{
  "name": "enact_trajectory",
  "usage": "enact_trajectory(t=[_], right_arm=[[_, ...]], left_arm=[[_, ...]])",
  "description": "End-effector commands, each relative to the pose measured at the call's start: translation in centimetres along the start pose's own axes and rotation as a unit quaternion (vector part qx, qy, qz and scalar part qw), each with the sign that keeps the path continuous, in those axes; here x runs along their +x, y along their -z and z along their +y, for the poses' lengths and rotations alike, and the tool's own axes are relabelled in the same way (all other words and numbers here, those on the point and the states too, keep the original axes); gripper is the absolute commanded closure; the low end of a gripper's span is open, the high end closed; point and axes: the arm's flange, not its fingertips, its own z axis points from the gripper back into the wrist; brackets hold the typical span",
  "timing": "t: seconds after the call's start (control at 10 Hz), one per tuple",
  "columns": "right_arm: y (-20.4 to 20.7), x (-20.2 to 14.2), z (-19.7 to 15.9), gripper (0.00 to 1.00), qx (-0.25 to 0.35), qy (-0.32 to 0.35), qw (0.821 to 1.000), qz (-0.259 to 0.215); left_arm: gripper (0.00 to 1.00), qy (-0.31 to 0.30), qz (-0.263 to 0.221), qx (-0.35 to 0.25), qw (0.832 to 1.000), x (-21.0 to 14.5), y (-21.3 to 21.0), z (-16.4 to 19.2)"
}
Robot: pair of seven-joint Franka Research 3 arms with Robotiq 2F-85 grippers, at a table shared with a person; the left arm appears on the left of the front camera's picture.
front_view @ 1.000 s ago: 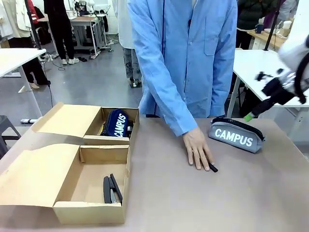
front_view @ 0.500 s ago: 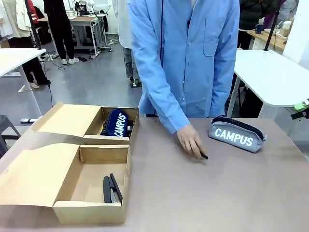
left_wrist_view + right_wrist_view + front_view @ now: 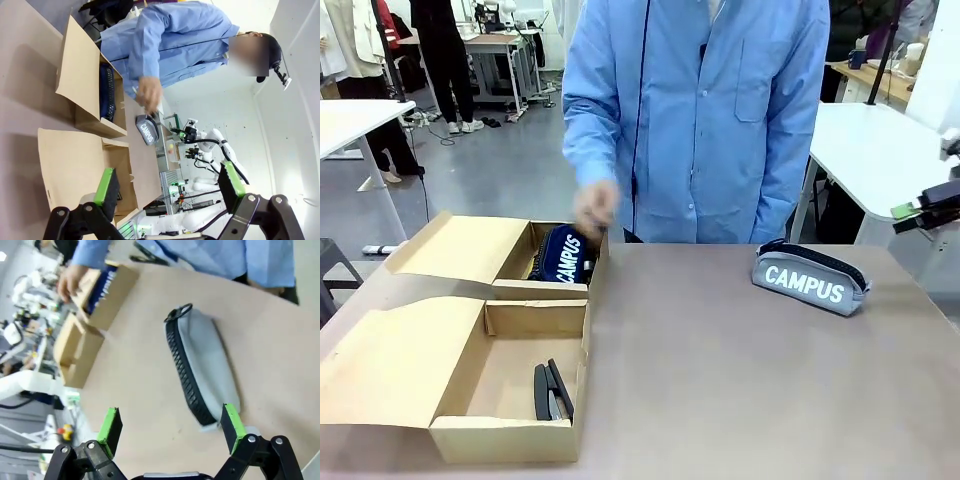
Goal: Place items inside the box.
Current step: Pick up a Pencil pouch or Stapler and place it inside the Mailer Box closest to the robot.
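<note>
Front view: the person's hand [image 3: 595, 210], blurred, hovers over the cardboard box [image 3: 507, 438], right above the far compartment holding the navy zip pouch [image 3: 560, 256]. The black stapler [image 3: 552, 390] lies in the near compartment, and the grey CAMPUS pouch [image 3: 808, 282] sits out on the table [image 3: 740, 400], below the right gripper [image 3: 920, 205]. Left wrist view: the left gripper [image 3: 169, 182] is spread wide and empty, well back from the box; swinging in now risks meeting that hand. Right wrist view: the right gripper [image 3: 171, 424] gapes empty above the grey pouch, which is soft, so a shallow pinch could slip or drag it.
</note>
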Motion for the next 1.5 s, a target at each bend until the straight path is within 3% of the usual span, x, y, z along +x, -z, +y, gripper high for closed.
enact_trajectory(t=[0.0,0.4,0.7,0.9,1.2,1.3,1.4], right_arm=[[3.6,1.3,1.4,0.00,-0.098,-0.026,0.994,0.035],[11.1,4.0,2.7,0.00,-0.175,-0.120,0.969,0.131],[16.0,4.5,2.4,0.00,-0.196,-0.136,0.949,0.209],[18.4,4.1,2.2,0.00,-0.188,-0.150,0.940,0.244],[19.5,4.1,1.9,0.00,-0.197,-0.144,0.936,0.255],[19.5,4.0,1.9,0.13,-0.197,-0.142,0.934,0.262],[19.5,3.9,1.9,0.60,-0.193,-0.139,0.932,0.274]], left_arm=[[0.00,0.010,-0.004,-0.010,1.000,0.0,0.1,-0.2],[0.00,0.010,-0.004,-0.010,1.000,0.0,0.1,-0.2],[0.00,0.010,-0.004,-0.010,1.000,0.0,0.1,-0.2],[0.00,0.010,-0.004,-0.010,1.000,0.0,0.1,-0.2],[0.00,0.010,-0.004,-0.010,1.000,0.0,0.1,-0.2],[0.00,0.010,-0.004,-0.010,1.000,0.0,0.1,-0.2],[0.00,0.010,-0.004,-0.010,1.000,0.0,0.1,-0.2]])
